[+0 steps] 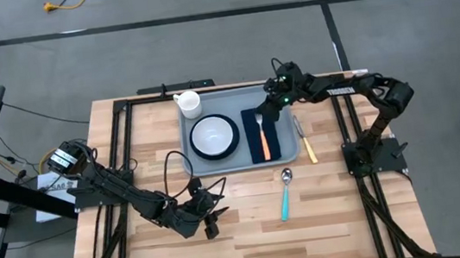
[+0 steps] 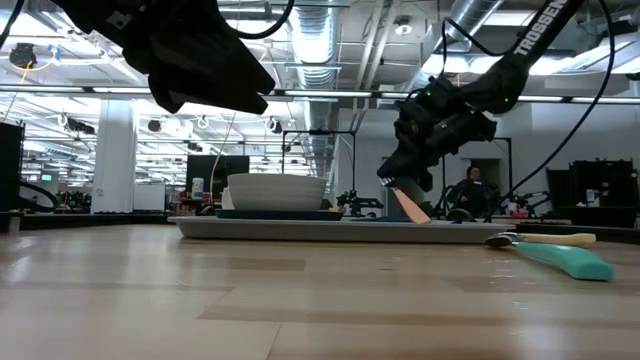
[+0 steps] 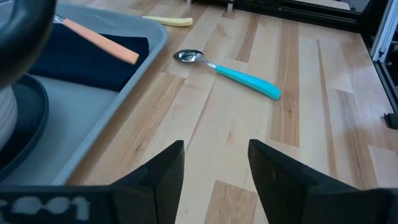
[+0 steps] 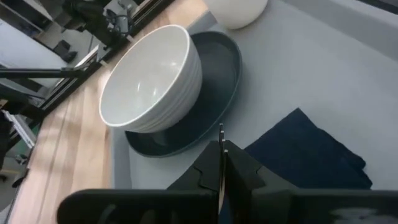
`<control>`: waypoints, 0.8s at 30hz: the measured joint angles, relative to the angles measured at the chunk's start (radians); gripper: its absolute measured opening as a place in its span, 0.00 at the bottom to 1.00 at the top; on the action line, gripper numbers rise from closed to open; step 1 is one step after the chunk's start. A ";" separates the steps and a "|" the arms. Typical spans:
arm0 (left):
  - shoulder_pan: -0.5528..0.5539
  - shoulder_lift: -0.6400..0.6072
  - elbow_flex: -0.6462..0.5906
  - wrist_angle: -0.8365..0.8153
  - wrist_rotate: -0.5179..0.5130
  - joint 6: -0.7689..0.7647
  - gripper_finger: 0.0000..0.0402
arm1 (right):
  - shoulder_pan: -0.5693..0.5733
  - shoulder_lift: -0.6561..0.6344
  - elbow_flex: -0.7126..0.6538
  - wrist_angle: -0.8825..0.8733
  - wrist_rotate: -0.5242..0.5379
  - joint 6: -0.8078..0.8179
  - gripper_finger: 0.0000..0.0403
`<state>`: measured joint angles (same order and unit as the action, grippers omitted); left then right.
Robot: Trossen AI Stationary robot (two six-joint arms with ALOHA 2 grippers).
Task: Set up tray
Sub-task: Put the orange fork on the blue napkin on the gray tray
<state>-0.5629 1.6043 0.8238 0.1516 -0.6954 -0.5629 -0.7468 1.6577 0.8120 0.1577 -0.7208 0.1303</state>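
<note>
Over the tray (image 1: 203, 162), the right gripper (image 1: 273, 107) is closed on the orange-handled utensil (image 1: 263, 141); dropped askew, it could slip off the napkin (image 1: 277, 144). Left gripper (image 1: 211, 214) waits open, empty.

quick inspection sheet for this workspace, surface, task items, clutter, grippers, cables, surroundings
surface: wooden table, bare at the near side
job's things: tray holds white bowl on dark plate, navy napkin, orange-handled utensil; mug at tray's far corner; teal spoon and yellow-handled utensil lie off the tray
clutter: nothing seen
grippers: left gripper open, empty, above bare table; right gripper shut on the orange-handled utensil's end
cables: yellow cable on floor
surroundings: person behind table
</note>
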 joint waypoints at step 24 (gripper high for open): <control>0.000 0.000 0.000 0.000 0.005 -0.002 0.41 | 0.033 0.000 0.000 -0.030 0.128 0.019 0.07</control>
<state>-0.5629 1.6043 0.8238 0.1516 -0.6899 -0.5645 -0.7136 1.6573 0.8120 0.1274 -0.5926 0.1493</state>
